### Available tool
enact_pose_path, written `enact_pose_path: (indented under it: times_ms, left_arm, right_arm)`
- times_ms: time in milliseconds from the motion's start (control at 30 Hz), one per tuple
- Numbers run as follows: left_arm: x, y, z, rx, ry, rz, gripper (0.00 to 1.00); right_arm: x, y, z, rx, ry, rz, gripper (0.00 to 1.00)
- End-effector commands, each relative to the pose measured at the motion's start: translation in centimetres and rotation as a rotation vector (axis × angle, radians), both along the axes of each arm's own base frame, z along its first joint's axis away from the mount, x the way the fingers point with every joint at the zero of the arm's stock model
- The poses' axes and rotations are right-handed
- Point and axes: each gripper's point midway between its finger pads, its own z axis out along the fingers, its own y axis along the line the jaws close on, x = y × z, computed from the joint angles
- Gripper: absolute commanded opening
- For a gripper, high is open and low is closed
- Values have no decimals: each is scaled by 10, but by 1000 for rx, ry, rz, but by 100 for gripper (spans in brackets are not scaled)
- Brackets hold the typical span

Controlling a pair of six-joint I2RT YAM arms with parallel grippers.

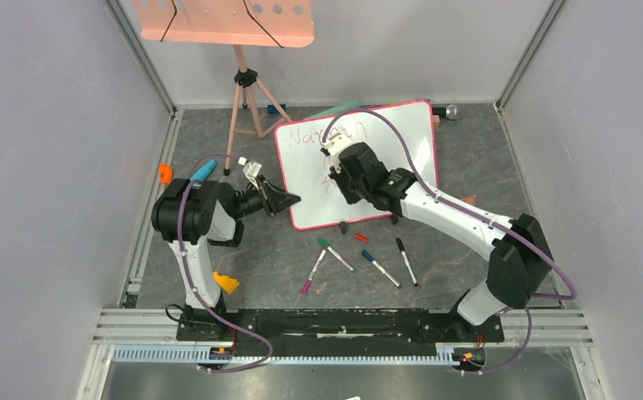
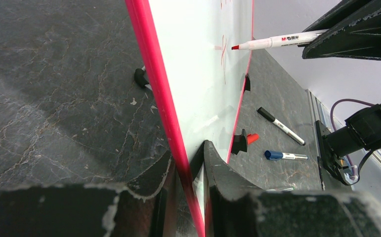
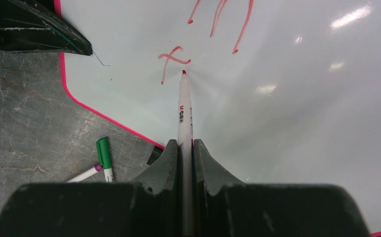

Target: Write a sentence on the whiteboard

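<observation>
Whiteboard, glossy white with a pink-red rim, stands on its lower edge on the dark stone-patterned table, at the middle of the top view and a little toward 12 o'clock. A black clip foot sits at its lower edge. The sentence runs in thin red strokes along the board's 12 o'clock side. The right wrist view shows more red strokes and a small cross-like mark.

The red marker points at the board, its tip just beside that mark at its 4 o'clock. Whether the tip touches the surface cannot be told. The right gripper grasps this marker, its jaws clenched on the white barrel, and hangs over the board's centre in the top view.

The left gripper is clamped on the board's rim at the 8 o'clock side, with the pink-red edge running between its fingers.

On the table at the board's 6 o'clock lie loose pens: a green-capped marker, a purple-capped marker, a blue marker and a black marker. A red cap lies just below the board's edge.

At the board's 11 o'clock stands a tripod carrying a salmon-pink perforated tray. An orange wedge lies near the left arm's base at 7 o'clock.
</observation>
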Motion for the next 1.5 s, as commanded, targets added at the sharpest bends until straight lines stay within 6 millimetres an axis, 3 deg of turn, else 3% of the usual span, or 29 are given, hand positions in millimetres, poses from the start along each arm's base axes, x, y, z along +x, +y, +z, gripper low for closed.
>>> enact_pose_path:
  times_ms: [0,167,500,1067,1467]
  left_arm:
    - [32,18,-1,58,-131,151,7]
    - [32,18,-1,59,-132,151,7]
    - [32,18,-1,60,-133,151,7]
    - [32,18,-1,57,-129,150,7]
    - [31,17,-1,57,-129,150,7]
  right_arm:
    - [6,1,6,4,-30,-8,0]
    - [10,-9,8,-23,-46,-61,0]
    - [15,-11,13,-19,-65,-95,0]
    - [-13,-20,-16,-33,19,-36,0]
    - [-2,-14,-4,-18,-17,-52,0]
